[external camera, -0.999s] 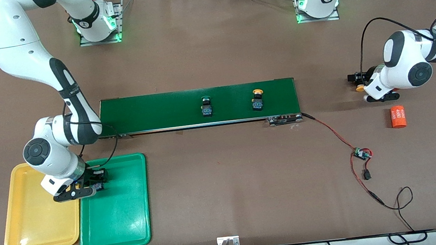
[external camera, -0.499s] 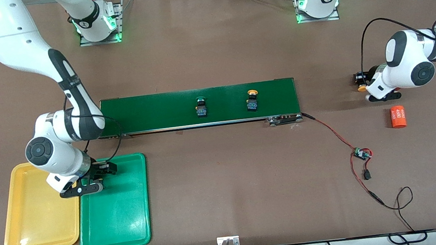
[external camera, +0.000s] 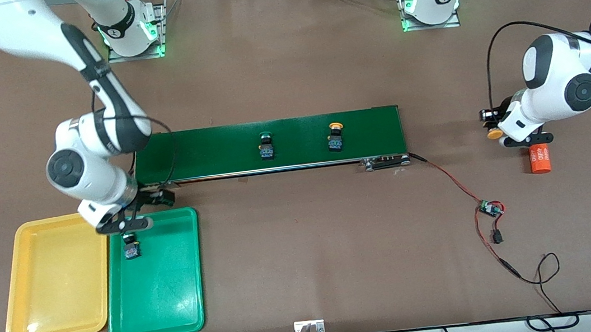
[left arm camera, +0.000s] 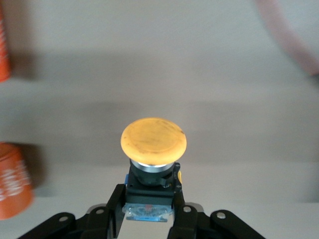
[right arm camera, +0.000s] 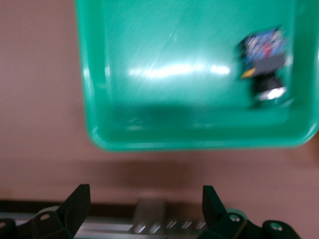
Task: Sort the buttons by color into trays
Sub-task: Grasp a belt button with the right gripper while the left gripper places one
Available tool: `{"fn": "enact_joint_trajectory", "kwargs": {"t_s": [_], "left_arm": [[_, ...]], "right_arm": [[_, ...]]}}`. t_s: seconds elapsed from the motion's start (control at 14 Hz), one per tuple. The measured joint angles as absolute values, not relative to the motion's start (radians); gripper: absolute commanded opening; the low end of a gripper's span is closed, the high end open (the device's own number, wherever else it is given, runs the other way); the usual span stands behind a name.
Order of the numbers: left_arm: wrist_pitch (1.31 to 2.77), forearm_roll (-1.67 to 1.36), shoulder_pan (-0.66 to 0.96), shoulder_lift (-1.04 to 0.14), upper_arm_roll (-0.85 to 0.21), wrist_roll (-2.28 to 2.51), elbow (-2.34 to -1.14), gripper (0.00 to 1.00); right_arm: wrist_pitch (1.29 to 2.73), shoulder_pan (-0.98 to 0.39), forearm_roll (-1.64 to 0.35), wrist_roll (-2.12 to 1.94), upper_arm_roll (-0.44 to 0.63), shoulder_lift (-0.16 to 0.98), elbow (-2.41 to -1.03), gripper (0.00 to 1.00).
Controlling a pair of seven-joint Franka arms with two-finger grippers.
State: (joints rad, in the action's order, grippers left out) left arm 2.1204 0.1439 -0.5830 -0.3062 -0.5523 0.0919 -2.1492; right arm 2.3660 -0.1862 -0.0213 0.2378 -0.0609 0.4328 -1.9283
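Green tray (right arm camera: 99,99): glossy plastic, streaky glare on its floor. Yellow tray (external camera: 28,328) beside it: same shiny plastic. Table (external camera: 283,66): matt brown. Cap of the button (left arm camera: 154,141) in my left gripper (left arm camera: 149,219): scuffed, dull yellow-orange.

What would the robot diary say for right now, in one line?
left gripper: shut on yellow button | right gripper: open, above green tray | button in tray | conveyor: two buttons

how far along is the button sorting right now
Done: one button lies in the green tray; the right gripper, jaws open, is above that tray's edge. In hand: the left gripper is shut on a yellow-capped button. Left: the green-capped button and another yellow-capped one on the conveyor belt; the yellow tray holds none.
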Motion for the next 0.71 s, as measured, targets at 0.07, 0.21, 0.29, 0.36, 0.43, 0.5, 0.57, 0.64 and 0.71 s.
{"fn": "enact_joint_trajectory", "kwargs": {"t_s": [0.07, 0.21, 0.29, 0.36, 0.43, 0.5, 0.57, 0.64, 0.71], "left_arm": [[2.12, 0.118, -0.54, -0.301, -0.553, 0.093, -2.132, 0.0], [2.12, 0.101, -0.454, -0.299, -0.555, 0.1, -2.099, 0.0], [2.119, 0.098, -0.414, -0.299, -0.556, 0.112, -2.081, 0.0], [2.114, 0.09, -0.376, -0.299, -0.556, 0.132, -2.061, 0.0], [2.108, 0.075, -0.341, -0.298, -0.557, 0.166, -2.042, 0.0], [2.101, 0.064, -0.307, -0.299, -0.557, 0.211, -2.028, 0.0], [2.097, 0.057, -0.275, -0.303, -0.557, 0.257, -2.023, 0.0], [2.095, 0.056, -0.244, -0.311, -0.557, 0.305, -2.022, 0.0], [2.092, 0.055, -0.217, -0.325, -0.557, 0.348, -2.023, 0.0]], "right_arm": [[2.371, -0.198, -0.021, 0.289, -0.083, 0.405, -1.969, 1.0], [2.383, -0.253, -0.021, 0.382, -0.098, 0.369, -2.022, 1.0], [2.389, -0.286, -0.021, 0.433, -0.1, 0.359, -2.037, 1.0], [2.397, -0.32, -0.021, 0.481, -0.101, 0.353, -2.045, 1.0], [2.413, -0.356, -0.021, 0.526, -0.102, 0.352, -2.048, 1.0], [2.429, -0.392, -0.021, 0.564, -0.103, 0.352, -2.048, 1.0], [2.44, -0.426, -0.021, 0.601, -0.103, 0.352, -2.048, 1.0], [2.448, -0.456, -0.021, 0.637, -0.104, 0.352, -2.048, 1.0], [2.451, -0.481, -0.021, 0.664, -0.104, 0.352, -2.048, 1.0]]}}
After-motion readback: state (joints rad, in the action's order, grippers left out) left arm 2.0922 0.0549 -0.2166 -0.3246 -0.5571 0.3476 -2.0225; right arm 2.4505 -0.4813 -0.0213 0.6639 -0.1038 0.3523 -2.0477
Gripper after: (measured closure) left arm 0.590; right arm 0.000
